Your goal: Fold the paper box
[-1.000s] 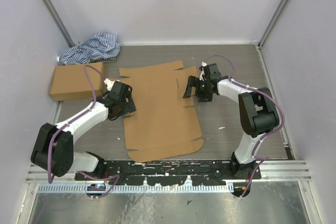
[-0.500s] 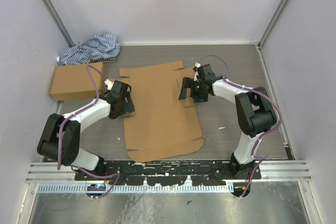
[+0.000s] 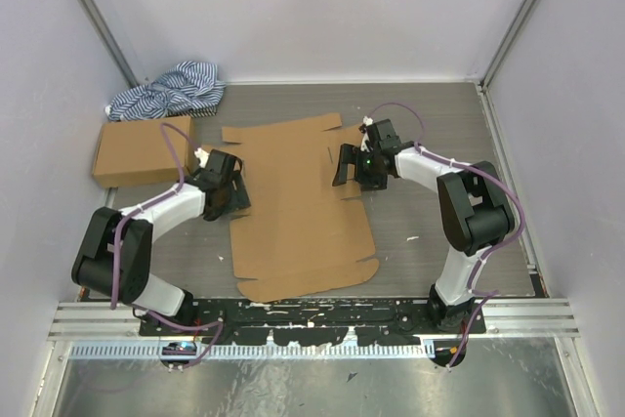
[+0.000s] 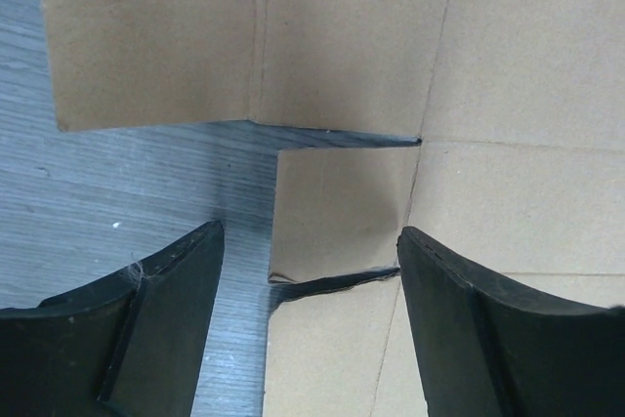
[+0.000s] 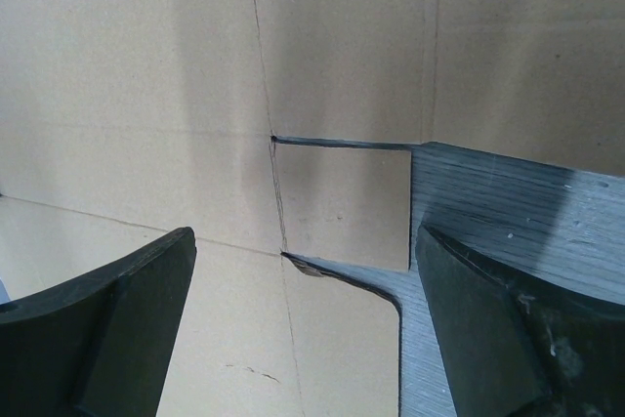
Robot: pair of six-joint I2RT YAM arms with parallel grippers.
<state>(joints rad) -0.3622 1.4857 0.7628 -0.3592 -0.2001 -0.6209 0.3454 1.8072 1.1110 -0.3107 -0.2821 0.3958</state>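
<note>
The paper box lies as a flat brown cardboard blank in the middle of the table. My left gripper hangs low over the blank's left edge. In the left wrist view it is open, its fingers astride a small side tab of the blank. My right gripper is over the blank's right edge. The right wrist view shows it open wide around the matching small tab of the blank. Neither gripper holds anything.
A ready-made brown cardboard box sits at the left, beside my left arm. A blue-white striped cloth is bunched in the back left corner. Grey walls close in the table on three sides, and a metal rail runs along the near edge.
My right gripper has shifted a little left, onto the blank's right edge. My left arm's elbow has drawn in toward the table while its gripper stayed at the left edge.
</note>
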